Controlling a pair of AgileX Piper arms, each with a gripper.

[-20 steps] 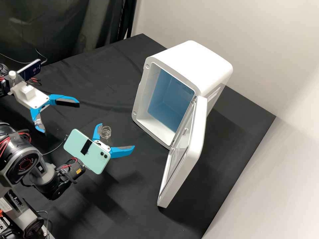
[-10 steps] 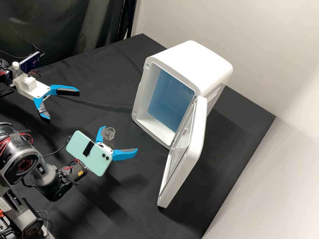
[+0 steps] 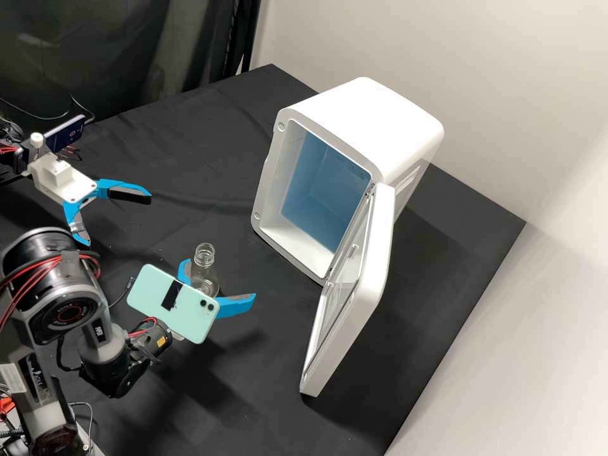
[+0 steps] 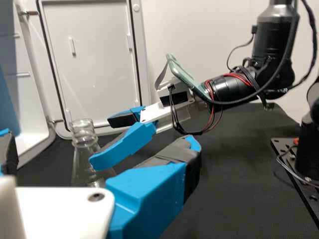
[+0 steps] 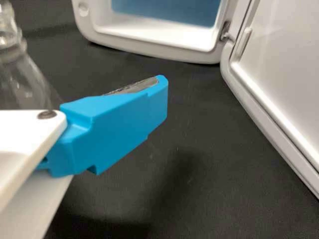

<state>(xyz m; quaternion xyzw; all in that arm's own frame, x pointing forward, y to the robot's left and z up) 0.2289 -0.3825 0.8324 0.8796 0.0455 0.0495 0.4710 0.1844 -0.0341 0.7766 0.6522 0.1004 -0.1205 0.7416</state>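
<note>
White mini fridge on the black bench, standing upright. Its door is swung wide open and the pale blue inner walls are showing. Clear bottle stands upright on the bench in front of the fridge opening, near it but not touching. The neck is uncapped, and I can't tell if it holds anything.

My right claw is low over the bench with its blue fingers spread apart. The bottle is between them, one finger on each side. The fingers aren't clamped on it, and I can't tell if either one touches the glass. The mint green phone is strapped on my right wrist just behind the claw. That arm reaches in level towards the fridge.

My left claw hangs above the bench, farther from the fridge than the bottle and apart from it. Its fingers are wide apart with nothing in them, pointing across at the bottle and my right claw.
</note>
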